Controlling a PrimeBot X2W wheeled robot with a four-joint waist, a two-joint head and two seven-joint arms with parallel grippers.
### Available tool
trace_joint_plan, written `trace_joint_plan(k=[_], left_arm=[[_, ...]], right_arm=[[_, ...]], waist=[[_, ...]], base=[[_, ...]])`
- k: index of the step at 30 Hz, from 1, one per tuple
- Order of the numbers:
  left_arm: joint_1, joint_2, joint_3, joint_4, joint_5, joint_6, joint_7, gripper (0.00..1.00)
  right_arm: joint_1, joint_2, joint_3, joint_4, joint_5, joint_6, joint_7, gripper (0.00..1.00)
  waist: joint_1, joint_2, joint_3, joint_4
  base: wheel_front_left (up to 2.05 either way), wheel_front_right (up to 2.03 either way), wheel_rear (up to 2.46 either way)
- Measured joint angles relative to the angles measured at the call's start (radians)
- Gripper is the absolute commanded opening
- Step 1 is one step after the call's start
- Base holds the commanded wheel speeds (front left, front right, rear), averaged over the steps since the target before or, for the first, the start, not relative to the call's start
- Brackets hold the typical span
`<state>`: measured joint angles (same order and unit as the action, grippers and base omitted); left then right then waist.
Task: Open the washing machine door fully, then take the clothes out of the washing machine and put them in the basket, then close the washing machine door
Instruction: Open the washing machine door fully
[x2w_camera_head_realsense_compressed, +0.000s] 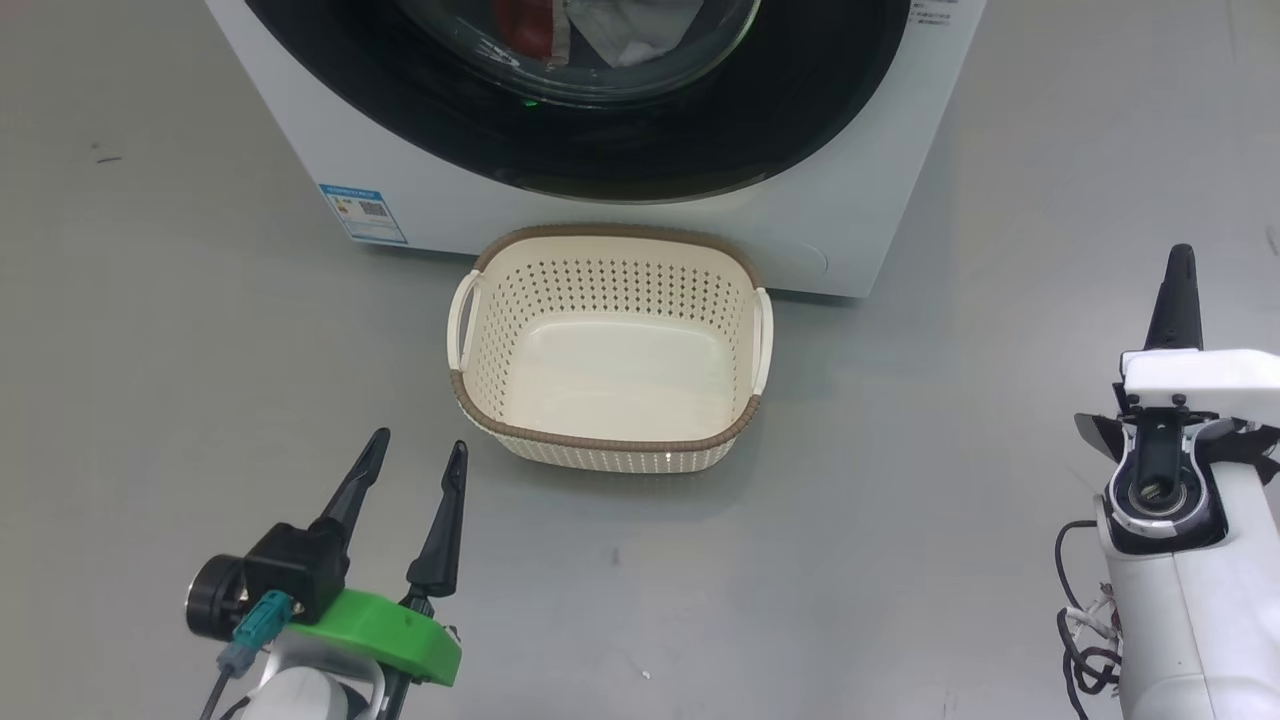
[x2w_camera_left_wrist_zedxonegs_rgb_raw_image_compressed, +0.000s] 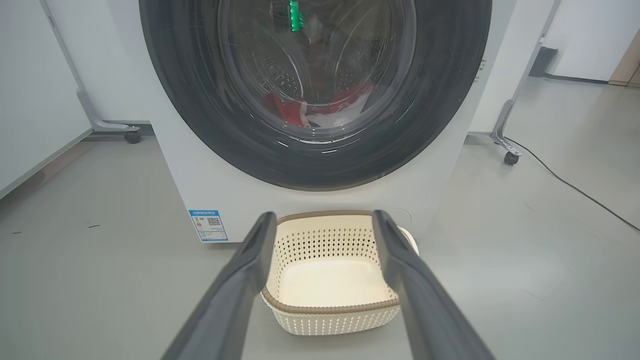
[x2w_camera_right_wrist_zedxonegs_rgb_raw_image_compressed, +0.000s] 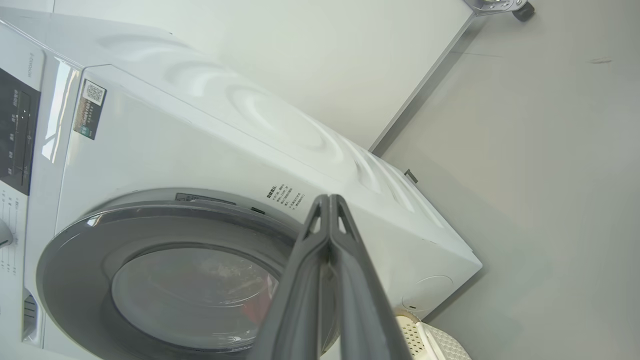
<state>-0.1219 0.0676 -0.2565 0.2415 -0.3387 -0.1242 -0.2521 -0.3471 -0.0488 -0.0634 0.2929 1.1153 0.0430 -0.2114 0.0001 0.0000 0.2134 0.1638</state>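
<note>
On the floor, just in front of the washing machine (x2w_camera_head_realsense_compressed: 440, 190), sits the basket (x2w_camera_head_realsense_compressed: 608, 283). The washing machine door (x2w_camera_head_realsense_compressed: 800, 110) is slightly ajar, and the clothes (x2w_camera_head_realsense_compressed: 525, 25) show red and white behind its glass. My left gripper (x2w_camera_head_realsense_compressed: 419, 441) hovers near the basket's front left corner, fingers spread apart. My right gripper (x2w_camera_head_realsense_compressed: 1181, 256), well off to the basket's right, has its fingers pressed together around nothing.
</note>
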Motion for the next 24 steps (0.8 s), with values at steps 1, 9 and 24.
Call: trace_joint_plan(k=[1,9,24], left_arm=[[-0.006,-0.002,-0.007,0.0,0.0,0.0,0.0,1.0],[-0.052,-0.014,-0.058,-0.004,-0.018,0.0,0.0,1.0],[-0.124,-0.019,-0.104,-0.006,-0.062,0.0,0.0,1.0]], right_arm=[[-0.012,0.0,-0.005,0.0,0.027,0.0,0.007,0.0],[-0.128,-0.001,-0.062,-0.02,0.244,-0.007,0.076,0.0],[-0.395,-0.082,-0.081,-0.024,0.258,-0.139,0.233,0.0]], waist=[[0.0,0.0,0.008,0.007],[0.0,0.0,0.072,0.06],[0.0,0.0,0.19,0.152]], base=[[0.0,0.0,0.0],[0.0,0.0,0.0],[0.0,0.0,0.0]])
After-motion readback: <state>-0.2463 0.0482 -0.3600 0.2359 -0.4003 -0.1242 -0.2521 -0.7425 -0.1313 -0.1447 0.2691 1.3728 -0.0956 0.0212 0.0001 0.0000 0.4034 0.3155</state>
